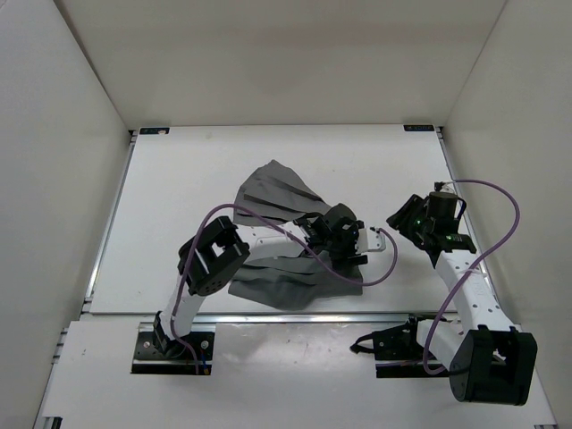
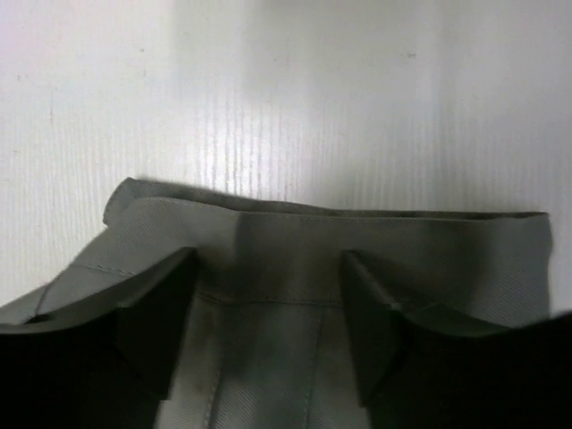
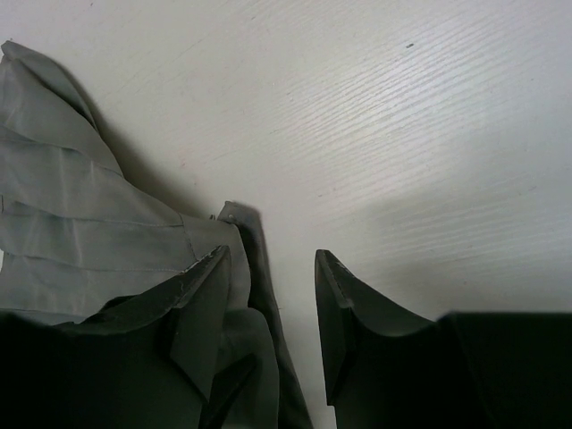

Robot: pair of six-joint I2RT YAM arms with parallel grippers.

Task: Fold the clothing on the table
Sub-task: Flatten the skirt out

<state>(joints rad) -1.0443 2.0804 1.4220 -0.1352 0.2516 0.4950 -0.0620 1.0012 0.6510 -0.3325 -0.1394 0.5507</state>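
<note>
When viewed from the top external camera, the clothing (image 1: 273,192) lay crumpled near the middle of the table (image 1: 179,197). Its pleated fan spread toward the far side, and a flatter portion lay toward the near edge. The left gripper (image 1: 350,239) was over the garment's right-hand margin. The right gripper (image 1: 398,219) stood just off the cloth to the right, above bare table. Jaw state could not be judged from this view.

From the left wrist camera, the left gripper (image 2: 268,259) was spread wide, with both fingers (image 2: 161,313) over the clothing (image 2: 295,228). The hemmed edge of the cloth ran straight across ahead of the tips. Nothing was pinched. White table (image 2: 286,107) lay beyond.

From the right wrist camera, the right gripper (image 3: 273,255) was likewise parted, with bare table (image 3: 402,134) showing between the jaws. The clothing (image 3: 80,232) lay to the left, a folded corner by the left-hand finger. Contact there could not be determined.
</note>
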